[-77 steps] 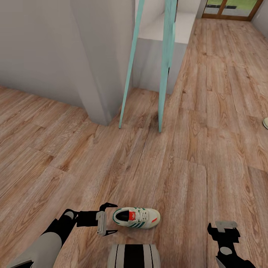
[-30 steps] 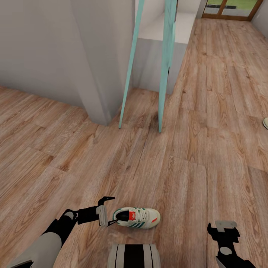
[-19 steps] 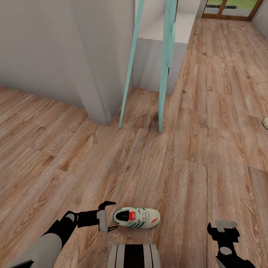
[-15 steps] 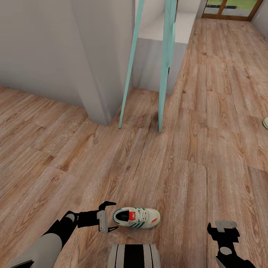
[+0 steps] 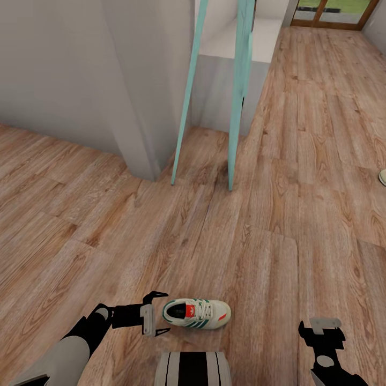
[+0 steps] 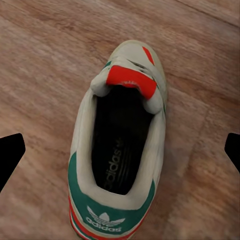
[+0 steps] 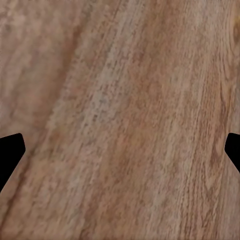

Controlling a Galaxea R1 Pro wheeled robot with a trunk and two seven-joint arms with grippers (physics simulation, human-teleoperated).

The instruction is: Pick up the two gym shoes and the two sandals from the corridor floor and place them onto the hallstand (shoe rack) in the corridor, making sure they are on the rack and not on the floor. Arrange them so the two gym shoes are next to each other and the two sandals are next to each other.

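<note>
One gym shoe (image 5: 196, 313) is seen lying on the corridor floor (image 5: 257, 252), unlifted. Beside its heel the left gripper (image 5: 156, 314) is held apart; nothing appears racked yet

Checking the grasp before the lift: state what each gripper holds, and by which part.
Nothing is held. The left gripper is open at the gym shoe's heel end; the right gripper is open over bare floor.

Wood-plank floor (image 5: 300, 161), grey walls (image 5: 64, 69), teal-framed stand (image 5: 236, 91).
</note>
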